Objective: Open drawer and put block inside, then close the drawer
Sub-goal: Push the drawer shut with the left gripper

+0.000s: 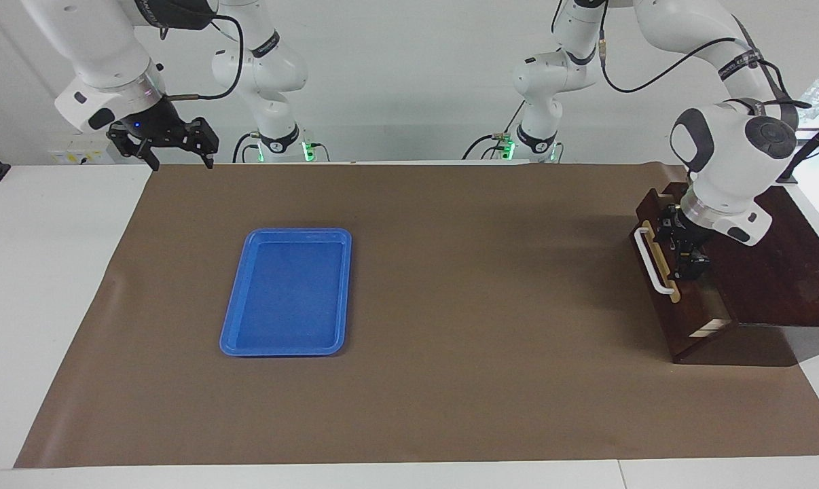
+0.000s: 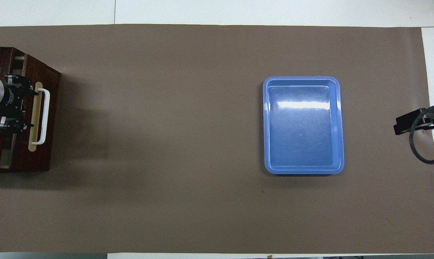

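Note:
The dark brown drawer [image 1: 684, 326] is pulled part way out of its cabinet [image 1: 790, 272] at the left arm's end of the table; its white handle [image 1: 650, 261] faces the table's middle. My left gripper [image 1: 693, 266] reaches down just outside the open drawer's front panel; it also shows in the overhead view [image 2: 12, 108], beside the drawer's handle [image 2: 44, 115]. The yellow block is not visible; the gripper hides that part of the drawer's inside. My right gripper [image 1: 178, 159] is open and empty, raised over the right arm's end of the table, and waits.
An empty blue tray [image 1: 236, 319] lies on the brown mat toward the right arm's end, also in the overhead view [image 2: 337, 126]. The brown mat [image 1: 484, 305] covers most of the table between tray and drawer.

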Robot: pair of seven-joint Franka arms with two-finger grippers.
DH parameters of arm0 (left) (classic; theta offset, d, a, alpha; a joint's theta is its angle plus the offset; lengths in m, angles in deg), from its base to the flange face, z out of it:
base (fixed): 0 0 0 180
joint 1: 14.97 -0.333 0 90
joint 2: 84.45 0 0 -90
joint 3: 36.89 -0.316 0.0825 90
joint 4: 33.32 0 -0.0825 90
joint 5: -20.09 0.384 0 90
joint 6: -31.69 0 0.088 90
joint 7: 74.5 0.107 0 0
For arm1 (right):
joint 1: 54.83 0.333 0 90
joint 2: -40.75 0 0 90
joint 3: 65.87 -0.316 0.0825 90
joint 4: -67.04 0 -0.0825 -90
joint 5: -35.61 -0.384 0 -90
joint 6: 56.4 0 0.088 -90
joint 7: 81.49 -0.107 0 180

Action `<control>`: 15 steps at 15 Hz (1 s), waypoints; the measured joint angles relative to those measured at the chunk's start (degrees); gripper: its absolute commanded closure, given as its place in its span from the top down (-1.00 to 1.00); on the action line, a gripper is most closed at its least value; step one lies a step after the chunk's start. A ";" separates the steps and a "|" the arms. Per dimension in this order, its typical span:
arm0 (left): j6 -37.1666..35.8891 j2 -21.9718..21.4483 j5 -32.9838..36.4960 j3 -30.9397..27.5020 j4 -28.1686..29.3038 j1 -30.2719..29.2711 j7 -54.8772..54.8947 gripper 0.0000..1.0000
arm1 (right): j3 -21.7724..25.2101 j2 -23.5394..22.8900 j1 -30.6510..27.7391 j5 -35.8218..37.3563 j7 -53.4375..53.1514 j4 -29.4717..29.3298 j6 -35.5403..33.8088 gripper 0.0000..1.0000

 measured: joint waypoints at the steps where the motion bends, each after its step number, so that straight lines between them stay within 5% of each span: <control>1: 0.06 0.00 0.24 -0.04 -0.06 -0.68 0.88 1.00 | 0.00 0.00 0.00 0.00 0.00 0.00 0.00 1.00; 10: -0.37 -0.24 1.53 0.30 -0.43 -2.33 4.31 1.00 | 0.05 0.00 0.00 0.00 0.00 0.00 0.00 1.00; 15: -7.66 -1.33 -2.50 0.48 -7.42 -2.37 17.66 1.00 | 0.09 0.00 -0.01 0.00 0.00 0.00 0.00 1.00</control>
